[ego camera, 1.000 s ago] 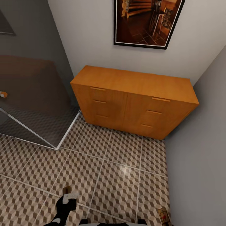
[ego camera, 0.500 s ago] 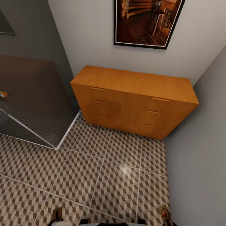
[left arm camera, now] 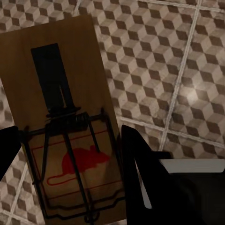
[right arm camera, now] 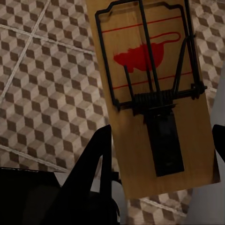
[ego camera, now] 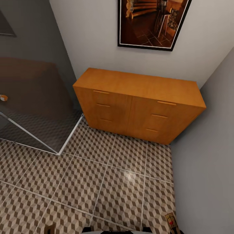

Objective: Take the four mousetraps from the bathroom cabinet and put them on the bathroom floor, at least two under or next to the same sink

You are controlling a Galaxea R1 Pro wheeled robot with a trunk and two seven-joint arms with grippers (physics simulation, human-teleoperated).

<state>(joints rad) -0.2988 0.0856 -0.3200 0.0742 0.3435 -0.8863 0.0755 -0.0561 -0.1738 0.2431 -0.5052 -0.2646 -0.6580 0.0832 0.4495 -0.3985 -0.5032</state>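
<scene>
Mousetraps, two flat brown wooden boards with dark wire parts and a red mouse print: one (left arm camera: 65,126) clamped between black fingers (left arm camera: 140,164) of left gripper (left arm camera: 70,154), above cube-patterned brown, beige and white tiled bathroom floor (left arm camera: 187,61); other (right arm camera: 154,93) clamped between black fingers (right arm camera: 96,159) of right gripper (right arm camera: 161,154). Right-hand trap (ego camera: 171,222) also visible at lower right edge of head view. Low orange-brown wooden cabinet (ego camera: 136,104) with bar handles at frame centre, drawers closed, against white wall below dark framed picture (ego camera: 151,22). Glass shower panel (ego camera: 35,104) at left.
</scene>
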